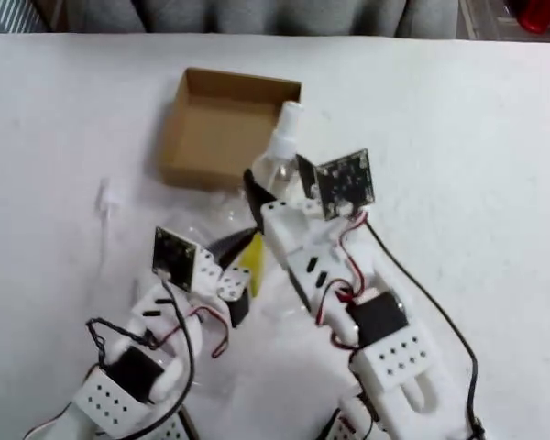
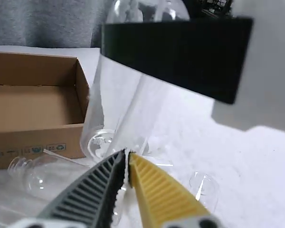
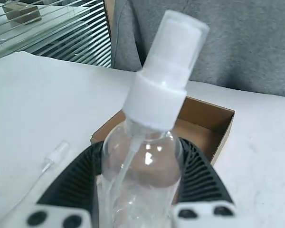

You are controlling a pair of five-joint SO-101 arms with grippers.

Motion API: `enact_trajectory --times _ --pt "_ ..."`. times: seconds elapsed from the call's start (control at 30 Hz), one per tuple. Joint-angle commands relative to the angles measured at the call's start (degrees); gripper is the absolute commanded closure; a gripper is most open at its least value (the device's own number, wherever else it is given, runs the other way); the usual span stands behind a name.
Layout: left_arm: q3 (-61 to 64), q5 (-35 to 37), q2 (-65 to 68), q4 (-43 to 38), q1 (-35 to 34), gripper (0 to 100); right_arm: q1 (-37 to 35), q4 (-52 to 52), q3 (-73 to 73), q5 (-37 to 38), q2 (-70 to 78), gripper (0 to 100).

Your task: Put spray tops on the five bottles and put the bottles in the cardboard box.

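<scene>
My right gripper (image 3: pixel 142 159) is shut on a clear bottle (image 3: pixel 145 180) fitted with a white spray top (image 3: pixel 166 80), held upright just in front of the open cardboard box (image 1: pixel 227 128). From above, that bottle (image 1: pixel 280 151) stands at the box's near right corner. My left gripper (image 2: pixel 126 156) is shut, its grey and yellow fingers pressed together low over the table beside the right gripper (image 1: pixel 275 183). Bare clear bottles (image 2: pixel 31 173) (image 2: pixel 102 140) (image 2: pixel 204 185) lie on the table around it. A loose spray top (image 1: pixel 105 197) with its tube lies left of the box.
The cardboard box (image 2: pixel 33 109) is open and nothing shows inside it. Both arms crowd the near centre of the white table (image 1: pixel 477 137). A grey curtain hangs at the far edge.
</scene>
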Motion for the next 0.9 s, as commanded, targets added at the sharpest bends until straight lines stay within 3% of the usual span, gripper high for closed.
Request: enact_trajectory --times 0.0,0.33,0.57,0.7,0.87 --pt "-0.62 -0.53 0.48 -2.11 -0.13 98 -0.75 3.03 -3.43 -0.7 -4.79 98.2" --pt "-1.58 -0.44 0.31 -2.11 -5.32 98 -1.01 1.54 -2.99 -0.26 -3.47 98.2" --pt "-6.42 0.79 0.66 -2.2 -22.55 98 0.04 -14.99 -3.34 -0.62 12.35 98.2" --pt "-8.18 8.97 0.66 -2.2 -31.6 98 -0.4 -26.42 -5.19 -0.26 24.31 98.2" --pt "-7.91 11.25 0.75 -5.1 -34.24 98 2.86 -27.82 -8.62 -0.18 33.54 98.2"
